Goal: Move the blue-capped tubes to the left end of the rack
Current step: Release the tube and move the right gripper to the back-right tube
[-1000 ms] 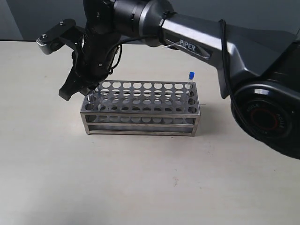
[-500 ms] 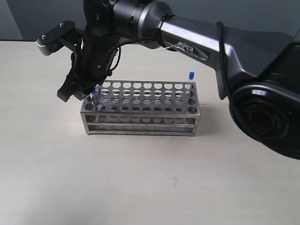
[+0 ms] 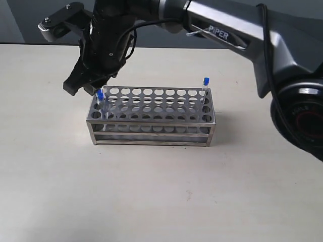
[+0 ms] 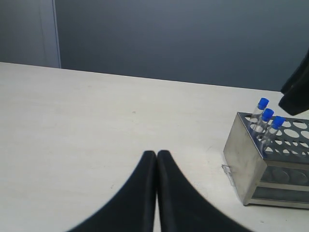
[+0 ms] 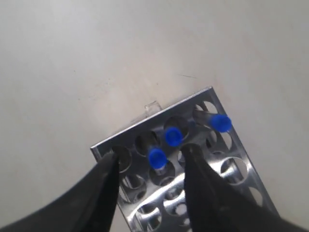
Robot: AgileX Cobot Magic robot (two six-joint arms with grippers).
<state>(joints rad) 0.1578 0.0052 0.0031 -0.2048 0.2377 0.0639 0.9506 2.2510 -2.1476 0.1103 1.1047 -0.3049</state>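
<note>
The steel rack (image 3: pixel 151 122) stands mid-table. Three blue-capped tubes sit in holes at its left end; the left wrist view shows their caps (image 4: pixel 267 114) and the rack (image 4: pixel 246 159). The exterior view shows one of those caps (image 3: pixel 100 94). A fourth tube (image 3: pixel 205 82) stands at the rack's right end. My right gripper (image 3: pixel 86 86) reaches across and hangs open just above the left end. In its wrist view the right gripper (image 5: pixel 150 158) straddles the nearest cap (image 5: pixel 157 158) without touching it. My left gripper (image 4: pixel 157 154) is shut and empty, low over the table to the left of the rack.
The right arm's long grey link (image 3: pixel 227 35) crosses above the back of the rack. The arm's round joint (image 3: pixel 303 121) sits at the right edge. Pale tabletop (image 3: pixel 151 191) surrounds the rack, with a dark wall behind.
The right gripper has lifted up off the rack's left end, leaving a blue-capped tube standing there; its cap, hidden a second ago, now shows.
</note>
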